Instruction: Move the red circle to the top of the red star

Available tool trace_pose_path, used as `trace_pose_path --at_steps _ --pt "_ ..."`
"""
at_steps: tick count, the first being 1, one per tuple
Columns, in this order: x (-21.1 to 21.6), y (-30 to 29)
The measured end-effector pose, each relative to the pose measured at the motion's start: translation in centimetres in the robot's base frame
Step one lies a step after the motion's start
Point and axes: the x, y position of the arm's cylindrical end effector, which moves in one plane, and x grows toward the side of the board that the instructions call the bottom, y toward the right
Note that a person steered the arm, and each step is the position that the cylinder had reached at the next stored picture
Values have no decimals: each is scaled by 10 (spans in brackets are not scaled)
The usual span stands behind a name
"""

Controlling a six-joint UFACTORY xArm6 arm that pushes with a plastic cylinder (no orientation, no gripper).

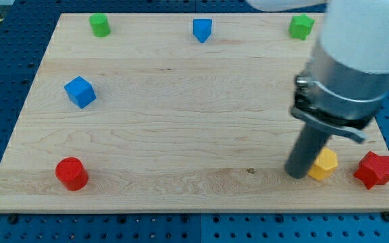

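The red circle (71, 173) is a short red cylinder near the board's bottom left corner. The red star (375, 169) lies near the bottom right corner. My tip (296, 173) is the lower end of the dark rod, at the bottom right of the board. It stands just left of a yellow block (325, 164), touching or almost touching it, and that block sits just left of the red star. The tip is far to the right of the red circle.
A blue cube (80, 92) lies at the left. A green block (100, 25), a blue block (202, 30) and a green block (301, 27) lie along the top edge. The arm's grey body (353, 61) covers the board's right side. The wooden board (181, 121) lies on a blue perforated table.
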Motion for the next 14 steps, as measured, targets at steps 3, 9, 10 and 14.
trace_pose_path --at_steps 3,9,10,14 --pt "0 -59" --pt "45 -307" --pt "43 -363" --pt "-10 -352"
